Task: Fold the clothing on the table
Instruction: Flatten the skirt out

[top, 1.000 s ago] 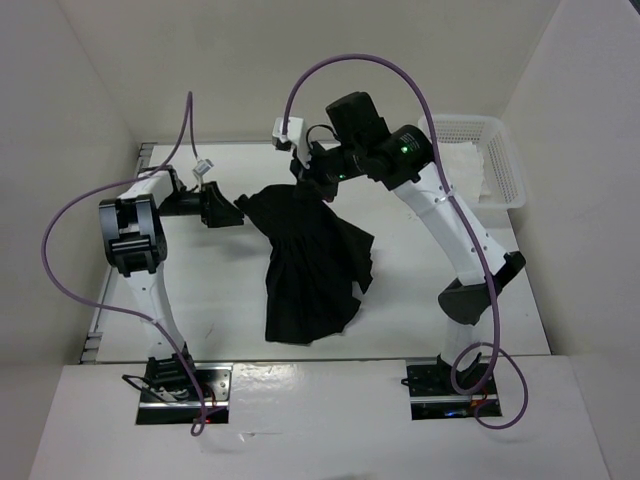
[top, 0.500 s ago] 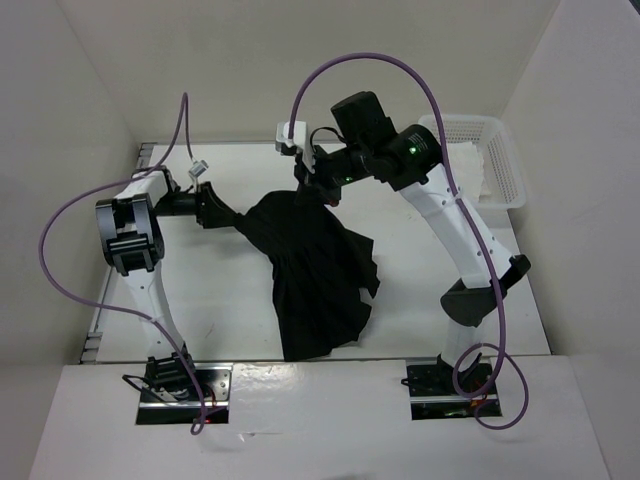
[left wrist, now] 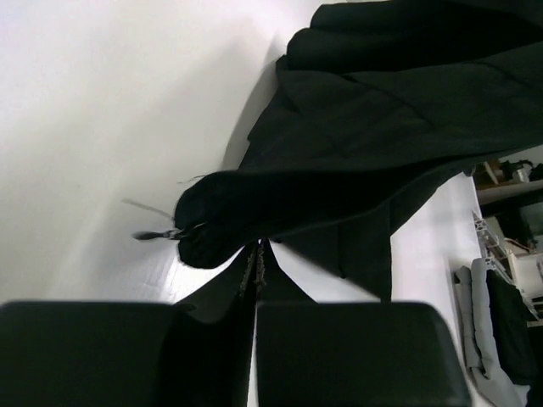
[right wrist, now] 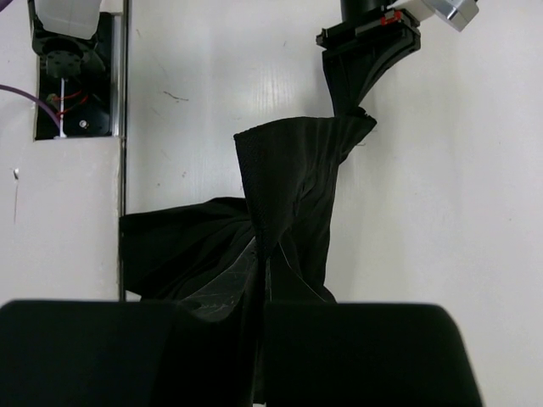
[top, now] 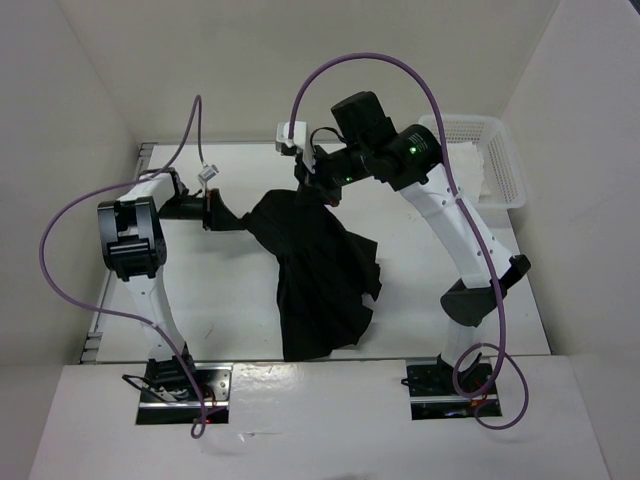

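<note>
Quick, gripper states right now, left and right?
left gripper: closed, pinching an edge of the black skirt.
right gripper: closed on a bunched fold of the black skirt.

Logged the clothing (top: 318, 280) as plain black, finely ribbed at the waistband and pleated below, on a white table (top: 220, 290) with a grey rail (top: 95, 325) at the left edge. Noted white links and black joints on the left arm (top: 155, 300) and right arm (top: 455, 225), purple cables (top: 365, 57), a green light (top: 403, 148) on the right. Marked a white perforated basket (top: 512, 170) at far right.
</note>
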`<state>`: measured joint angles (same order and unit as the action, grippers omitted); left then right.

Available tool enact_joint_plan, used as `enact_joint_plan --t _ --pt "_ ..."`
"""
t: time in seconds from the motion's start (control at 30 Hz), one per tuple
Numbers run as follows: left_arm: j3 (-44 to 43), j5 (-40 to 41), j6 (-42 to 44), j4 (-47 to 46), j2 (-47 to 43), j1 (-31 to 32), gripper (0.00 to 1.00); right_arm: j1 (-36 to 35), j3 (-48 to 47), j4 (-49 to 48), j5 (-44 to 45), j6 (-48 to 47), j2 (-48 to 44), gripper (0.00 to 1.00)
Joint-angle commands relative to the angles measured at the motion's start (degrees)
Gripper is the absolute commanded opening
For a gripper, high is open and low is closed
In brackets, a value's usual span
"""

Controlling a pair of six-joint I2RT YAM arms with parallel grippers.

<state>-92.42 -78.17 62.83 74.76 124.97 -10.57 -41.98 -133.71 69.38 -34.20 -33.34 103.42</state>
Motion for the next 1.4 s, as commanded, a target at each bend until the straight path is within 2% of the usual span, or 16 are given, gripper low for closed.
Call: enact_joint_plan --t 0.0,0.07,0.1,0.13,0.37,0.53,0.63,0.83,0.9,1.03,1.13,1.27,1.3,1.37 --pt "-0.04 -3.04 2.39 -0.41 -4.81 -0.33 0.08 -0.12 -2.78 -1.18 -0.52 -0.14 -2.61 0.0" --pt "-0.04 -3.57 2.39 -0.41 -5.43 -0.33 0.21 -0.12 -2.78 -1.18 -0.52 -0.14 -2.61 0.0" --pt "-0.04 -3.57 3.0 -0.41 -5.96 -0.33 0.55 -0.12 -2.78 -1.18 -0.52 -0.14 -2.61 0.0" --pt "0.57 -3.57 3.0 -0.41 -5.96 -0.33 0.61 -0.12 -2.78 -1.18 -0.52 -0.14 -2.61 0.0" --pt "0.58 0.12 4.23 -0.41 -5.35 -0.33 0.87 -0.12 -2.26 -1.18 -0.52 -0.14 -3.13 0.0" --pt "-0.04 3.73 2.13 -4.34 -4.12 -0.33 0.97 -0.12 -2.26 -1.18 -1.04 -0.14 -3.13 0.0" --pt "0.58 4.26 -0.77 -7.51 -4.12 0.19 0.97 -0.12 -2.78 -1.18 -1.05 -0.14 -3.13 0.0" --pt "-1.79 3.2 -1.48 -7.53 -2.28 2.31 0.94 -0.12 -2.78 -1.18 -1.58 -0.14 -3.13 0.0" --pt "-3.11 2.68 0.79 -4.82 -1.57 3.44 0.94 -0.12 -2.78 -1.18 -1.58 -0.14 -3.13 0.0" --pt "-4.96 1.44 4.5 -0.41 0.45 4.06 0.87 -0.12 -2.78 -1.18 -1.58 -0.14 -3.13 0.0" --pt "-4.96 1.44 4.5 -0.41 0.45 4.68 0.79 -0.12 -2.78 -1.18 -1.58 -0.14 -3.13 0.0" --pt "-4.96 1.44 4.5 -0.41 0.45 5.21 0.54 -0.12 -2.78 -1.18 -1.05 -0.14 -3.13 0.0" --pt "-4.96 1.44 4.5 -0.41 -0.07 5.21 0.45 -0.12 -2.78 -1.18 -1.05 -0.14 -3.13 0.0" --pt "-4.96 1.44 4.5 -0.41 -0.07 5.21 0.39 -0.12 -2.78 -1.18 -1.05 -0.14 -2.61 0.0"
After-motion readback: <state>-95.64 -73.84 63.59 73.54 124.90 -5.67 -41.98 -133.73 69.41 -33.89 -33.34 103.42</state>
